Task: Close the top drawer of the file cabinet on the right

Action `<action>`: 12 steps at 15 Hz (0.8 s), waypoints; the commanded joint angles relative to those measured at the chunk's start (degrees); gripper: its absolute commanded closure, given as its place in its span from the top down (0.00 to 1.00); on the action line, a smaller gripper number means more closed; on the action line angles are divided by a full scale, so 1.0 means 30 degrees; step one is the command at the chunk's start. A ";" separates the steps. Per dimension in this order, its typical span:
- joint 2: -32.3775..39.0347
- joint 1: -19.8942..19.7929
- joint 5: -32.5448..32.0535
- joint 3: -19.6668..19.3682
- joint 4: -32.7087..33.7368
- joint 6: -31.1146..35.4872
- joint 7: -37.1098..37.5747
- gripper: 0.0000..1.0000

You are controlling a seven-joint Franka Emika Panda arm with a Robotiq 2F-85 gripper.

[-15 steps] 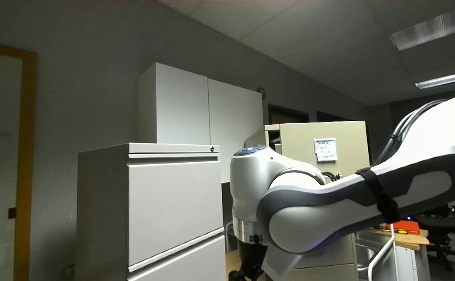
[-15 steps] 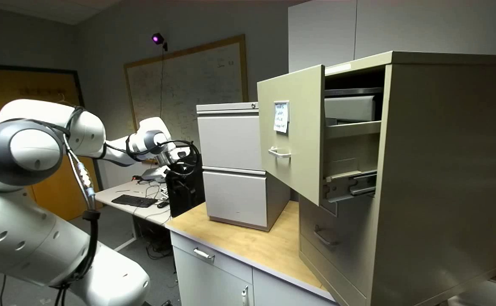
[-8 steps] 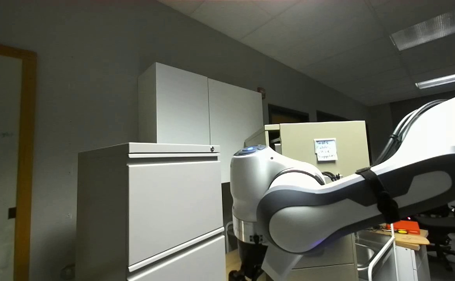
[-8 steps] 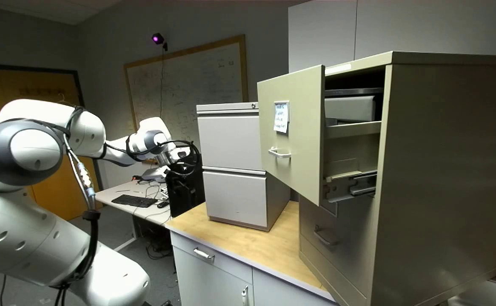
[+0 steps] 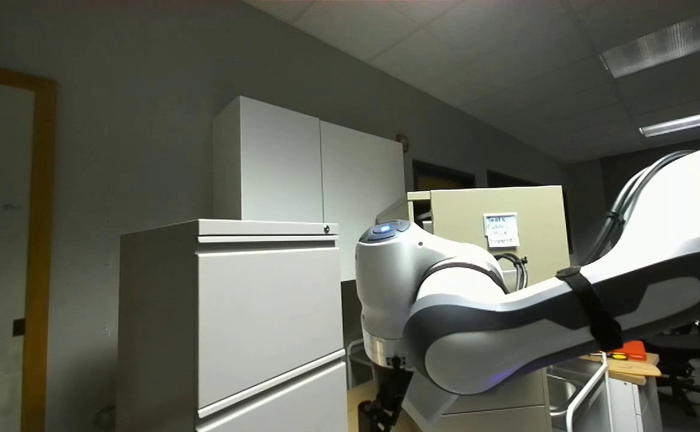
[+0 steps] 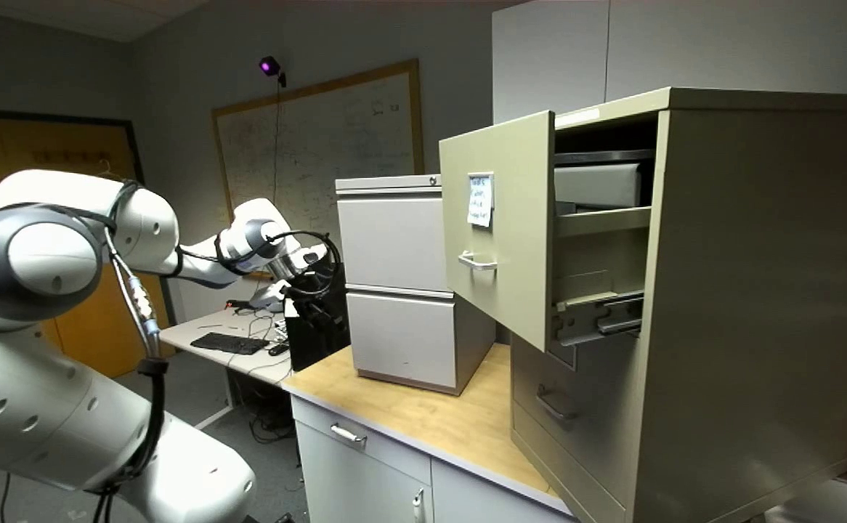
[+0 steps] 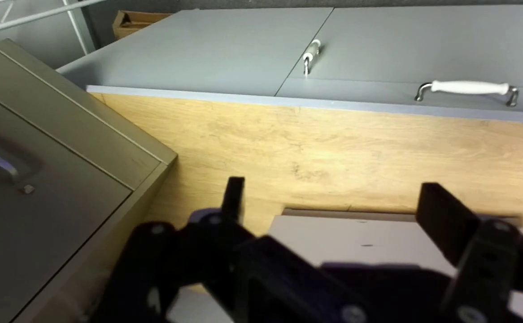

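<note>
Wrist view alone shows the gripper [image 7: 332, 190] spread wide; in both exterior views the top drawer [image 6: 514, 236] juts out

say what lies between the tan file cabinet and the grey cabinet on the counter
Low down, an exterior view shows wooden countertop between the file cabinet and the grey cabinet.

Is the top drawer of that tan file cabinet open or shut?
Open: in an exterior view, the top drawer juts out from the file cabinet, its metal rail exposed.
</note>
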 commanded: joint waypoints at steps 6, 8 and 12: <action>-0.3070 -0.1509 -0.3914 -0.0164 -0.0389 -0.1651 0.5613 0.35; -0.3854 -0.1909 -0.4725 -0.0340 -0.0625 -0.1967 0.6800 0.19; -0.4969 -0.2527 -0.6436 -0.1043 -0.1055 -0.1348 0.8349 0.00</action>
